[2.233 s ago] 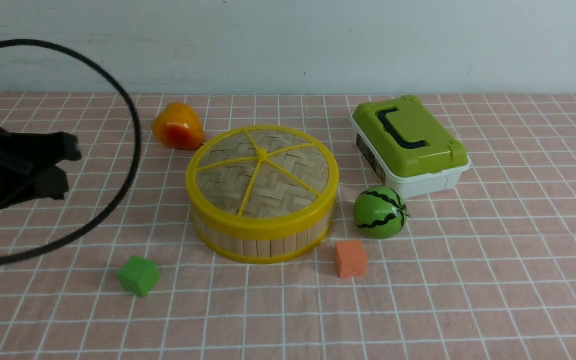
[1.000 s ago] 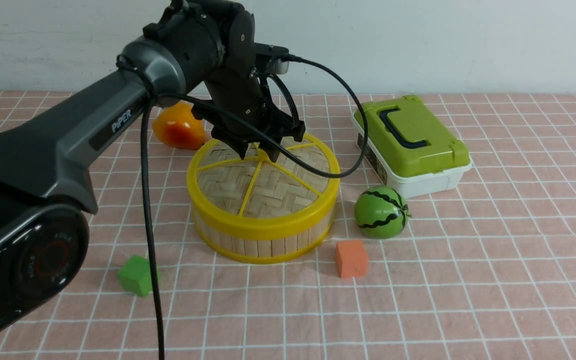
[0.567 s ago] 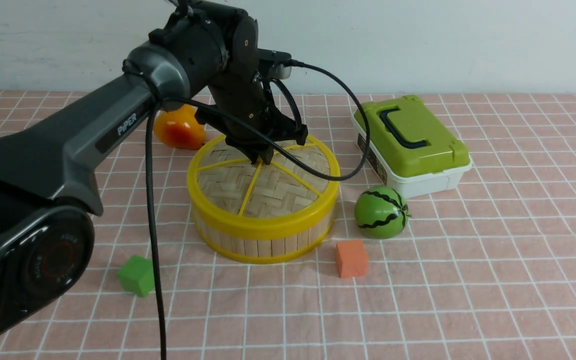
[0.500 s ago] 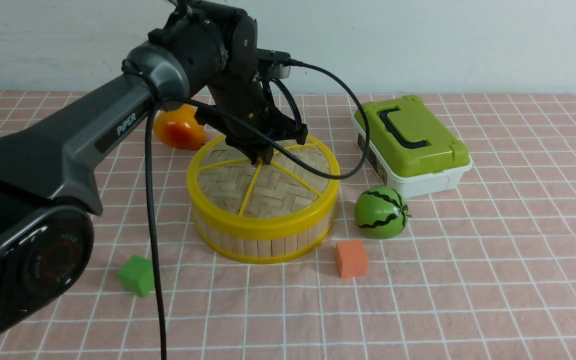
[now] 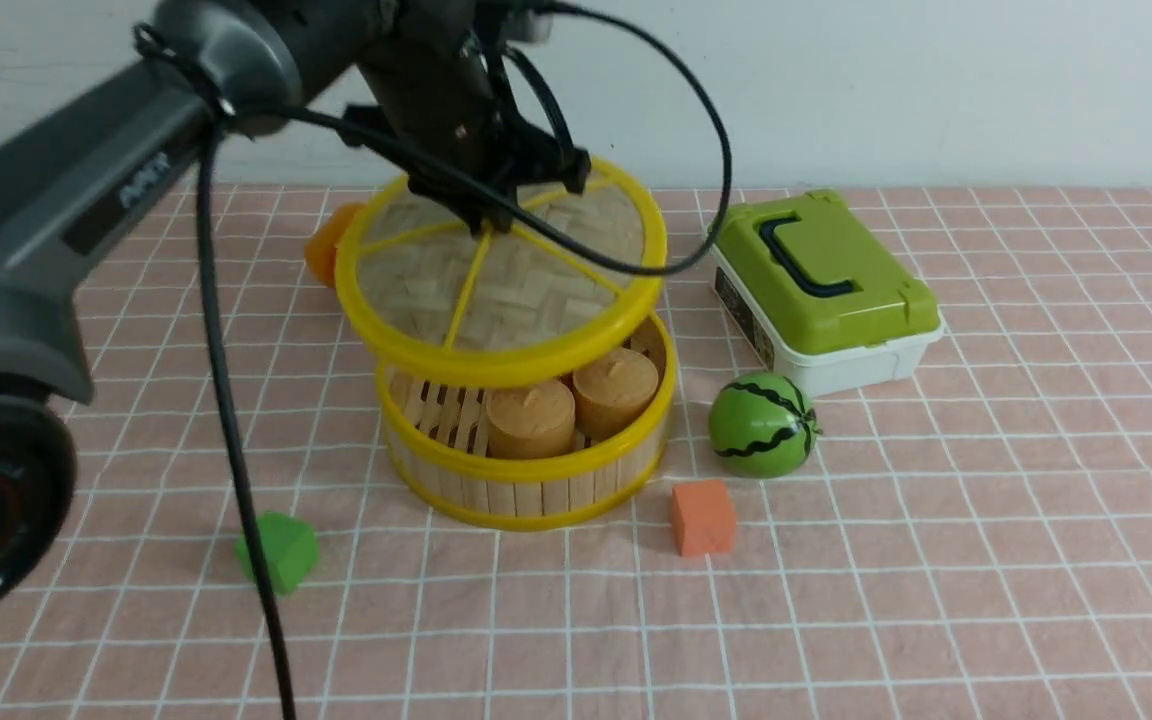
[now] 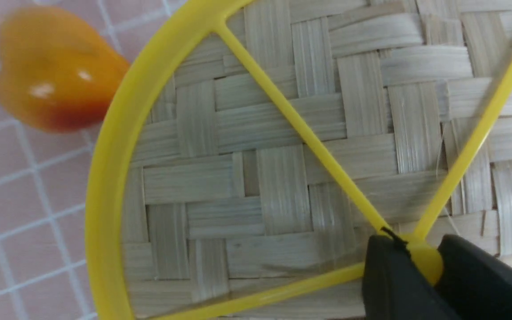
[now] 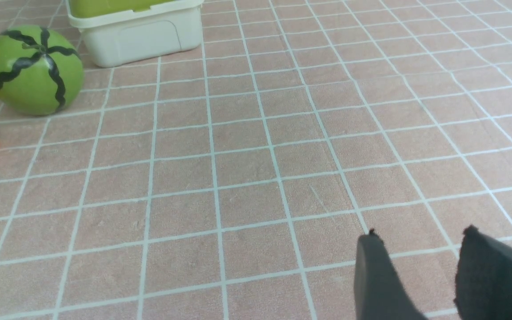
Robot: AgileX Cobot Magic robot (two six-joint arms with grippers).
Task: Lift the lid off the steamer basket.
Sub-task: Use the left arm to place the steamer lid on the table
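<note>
Biggest thing here is the pink tablecloth (image 5: 936,600) with its white grid, filling the lower three-quarters of the front view. A plain pale wall (image 5: 936,90) runs across the top.

The left arm (image 5: 86,200) sweeps in from the left edge to the upper middle. The left gripper (image 5: 484,215) is pinched tight on the hub of the lid (image 5: 496,300). The lid hangs in the upper middle, above the steamer basket (image 5: 526,480) and shifted a bit toward frame left. It's a round disc, so no real long axis. Its woven face points up and looks tipped slightly toward the camera.

The basket sits dead centre, open, with two tan cylinders (image 5: 531,418) standing inside. The green-lidded white box (image 5: 821,290) sits to its right and the toy watermelon (image 5: 762,424) is just below the box. The orange cube (image 5: 701,516) and green cube (image 5: 281,550) sit lower down in the frame.

The left wrist view is the only one that shows the grip up close, with black fingertips (image 6: 389,275) on either side of the yellow hub. It also shows the whole orange fruit (image 6: 47,71) at upper left, which is mostly hidden behind the lid in the front view.

Only the right wrist view shows the right gripper (image 7: 421,242), at lower right. Its dark fingers stand apart with cloth showing between them.
</note>
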